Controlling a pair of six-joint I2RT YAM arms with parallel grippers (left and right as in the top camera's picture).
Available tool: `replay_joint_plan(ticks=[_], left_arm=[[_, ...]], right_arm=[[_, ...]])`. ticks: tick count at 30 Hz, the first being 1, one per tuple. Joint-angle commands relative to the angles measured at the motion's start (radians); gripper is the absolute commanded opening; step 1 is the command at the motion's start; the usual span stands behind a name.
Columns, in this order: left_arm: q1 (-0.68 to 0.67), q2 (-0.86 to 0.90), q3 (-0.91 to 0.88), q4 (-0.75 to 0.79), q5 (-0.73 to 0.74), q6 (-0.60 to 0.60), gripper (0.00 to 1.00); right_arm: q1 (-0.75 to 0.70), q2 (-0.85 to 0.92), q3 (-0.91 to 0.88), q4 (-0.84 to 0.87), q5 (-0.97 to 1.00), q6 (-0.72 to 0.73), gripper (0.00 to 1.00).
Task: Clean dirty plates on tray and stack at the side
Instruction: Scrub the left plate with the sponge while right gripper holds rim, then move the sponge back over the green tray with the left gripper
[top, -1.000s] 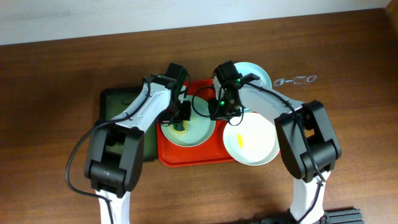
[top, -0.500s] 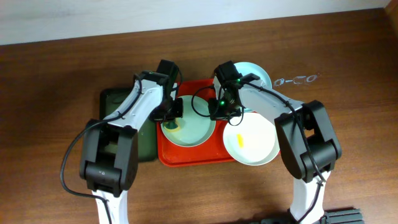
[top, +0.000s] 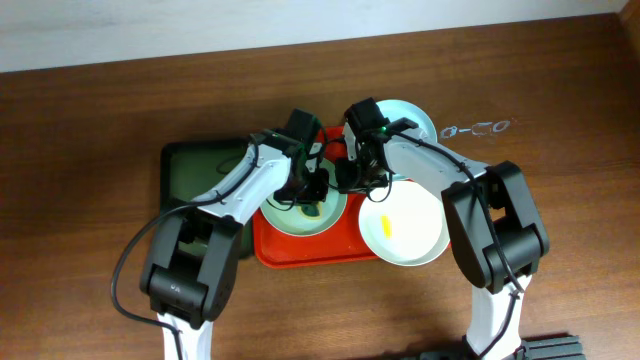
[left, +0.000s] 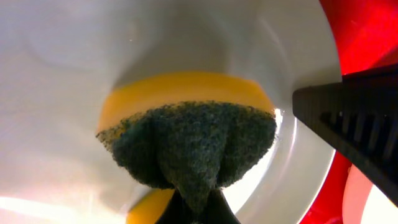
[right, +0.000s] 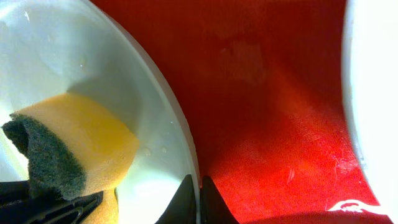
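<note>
A pale-mint plate (top: 290, 218) lies on the left half of the red tray (top: 300, 252). My left gripper (top: 312, 190) is shut on a yellow sponge with a dark green scouring side (left: 186, 140) and presses it into this plate (left: 74, 62). My right gripper (top: 345, 180) is shut on the plate's right rim (right: 180, 149); the sponge also shows in the right wrist view (right: 74, 146). A second plate (top: 403, 226) with a yellow smear overlaps the tray's right edge. A third plate (top: 412, 113) lies on the tray's back right corner, partly under the right arm.
A dark green tray (top: 192, 170) lies left of the red tray, partly under my left arm. A small clear object (top: 478, 128) lies on the wooden table at the back right.
My left gripper has swept the sponge from the plate's left side toward its right side, close to the right gripper. The right gripper has held still on the rim.
</note>
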Motion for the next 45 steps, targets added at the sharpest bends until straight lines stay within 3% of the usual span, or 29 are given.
replay_joint_plan(ticks=[1,4,7,12,20,26,28,30,40,45], left_arm=[[0.041,-0.106,0.013,-0.037,-0.029,0.032,0.00],[0.105,-0.235,0.013,-0.126,-0.205,0.032,0.00],[0.166,-0.323,0.013,-0.188,-0.277,0.032,0.00],[0.248,-0.309,0.012,-0.280,-0.300,0.092,0.00],[0.290,-0.205,0.012,-0.280,-0.362,0.058,0.00],[0.295,-0.098,0.012,-0.280,-0.369,0.063,0.00],[0.305,-0.085,0.012,-0.277,-0.382,0.063,0.00],[0.325,-0.084,0.011,-0.282,-0.389,0.063,0.00],[0.409,-0.084,0.011,-0.288,-0.388,0.062,0.00],[0.409,-0.084,0.011,-0.287,-0.381,0.062,0.00]], right_arm=[[0.010,0.013,-0.004,-0.006,-0.006,-0.009,0.04],[0.010,0.011,0.004,-0.014,-0.006,-0.008,0.05],[0.010,0.011,0.024,-0.035,-0.010,-0.008,0.09],[0.010,0.011,0.024,-0.039,-0.010,-0.008,0.10],[0.011,0.011,0.024,-0.043,0.003,-0.009,0.18],[0.011,0.011,0.024,-0.046,0.003,-0.009,0.17],[0.011,0.011,0.024,-0.046,0.001,-0.008,0.04],[0.011,0.011,0.030,-0.050,-0.014,-0.008,0.04],[-0.023,-0.093,0.268,-0.400,-0.028,-0.013,0.04],[-0.051,-0.174,0.327,-0.489,0.019,-0.024,0.04]])
